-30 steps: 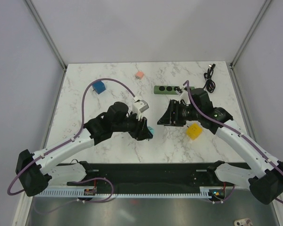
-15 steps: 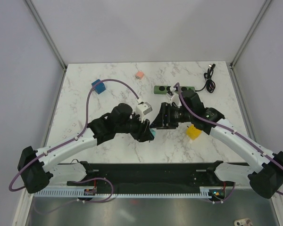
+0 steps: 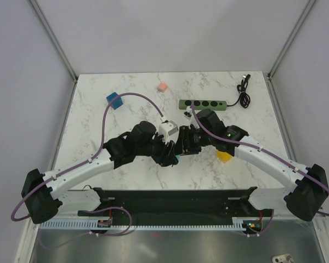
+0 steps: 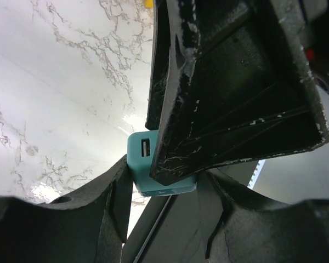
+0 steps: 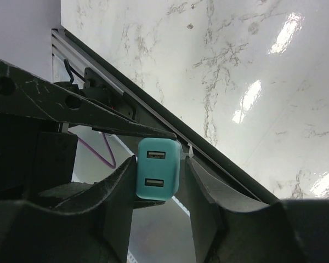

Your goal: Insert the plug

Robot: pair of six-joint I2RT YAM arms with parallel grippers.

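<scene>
The plug (image 3: 176,158), a teal charger block with two USB ports (image 5: 158,170), hangs above the table's middle where both arms meet. My left gripper (image 3: 172,153) is shut on it; in the left wrist view the plug (image 4: 143,164) sits at that gripper's (image 4: 164,178) fingertips, half covered by a right finger (image 4: 230,98). My right gripper (image 5: 160,164) brackets the plug: one finger touches its side, the other stands slightly off. The plug's prongs show in the right wrist view. The green power strip (image 3: 203,104) lies farther back.
A yellow block (image 3: 223,156) sits just under the right arm. A blue block (image 3: 115,101) and a pink block (image 3: 162,86) lie at the back left. A coiled black cable (image 3: 243,90) runs from the strip's right end.
My right arm has swung left, away from the power strip, and brought its jaws around the plug, narrowing them. My left arm has stayed nearly in place with the plug.
</scene>
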